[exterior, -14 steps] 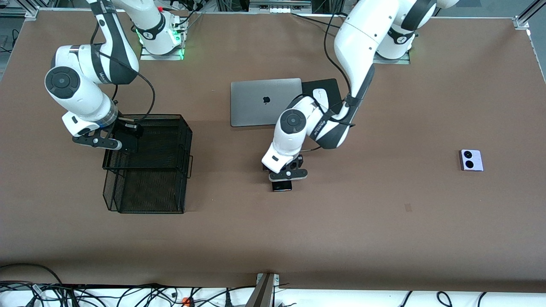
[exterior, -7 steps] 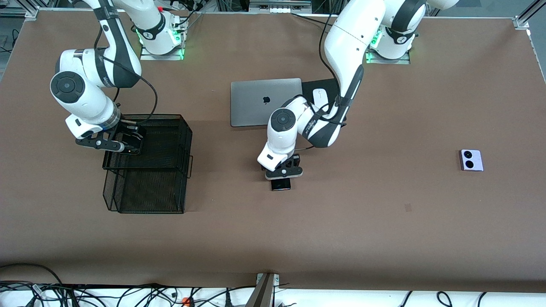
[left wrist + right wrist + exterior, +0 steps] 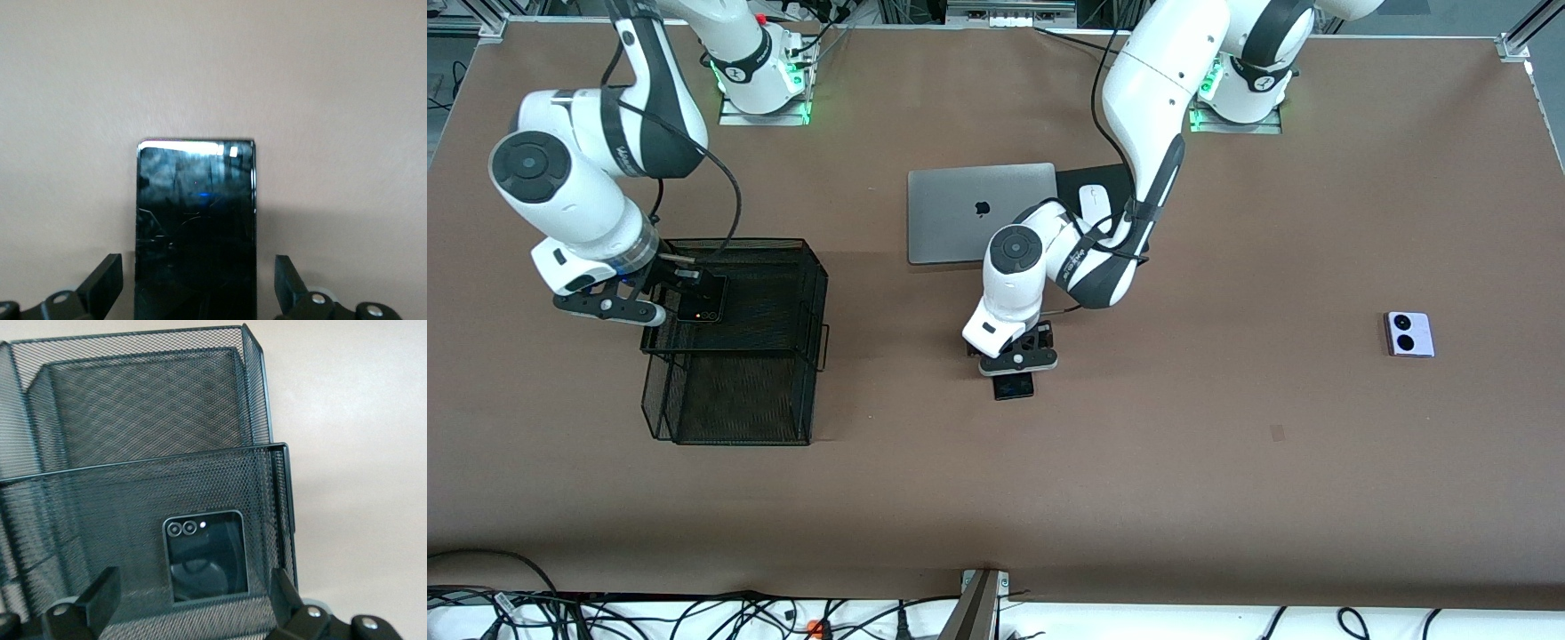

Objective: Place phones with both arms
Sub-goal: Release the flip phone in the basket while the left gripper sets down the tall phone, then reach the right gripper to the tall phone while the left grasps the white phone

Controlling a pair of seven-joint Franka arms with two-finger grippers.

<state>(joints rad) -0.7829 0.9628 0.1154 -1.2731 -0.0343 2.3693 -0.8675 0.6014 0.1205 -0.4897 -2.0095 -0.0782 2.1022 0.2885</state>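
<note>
1. Brown table (image 3: pixel 1227 498), two white arms.
2. Black mesh basket (image 3: pixel 783 267) near the right arm's end holds the flip phone (image 3: pixel 698 307); right gripper (image 3: pixel 680 298) hangs open above it.
3. Silver laptop (image 3: pixel 960 213), Apple logo.
4. Slim black phone (image 3: pixel 1014 387) lies mid-table between the open left gripper's (image 3: pixel 1018 373) fingers (image 3: pixel 103 280), long axis along them.
5. Lilac phone (image 3: pixel 1408 334), nearer the left arm's end.
</note>
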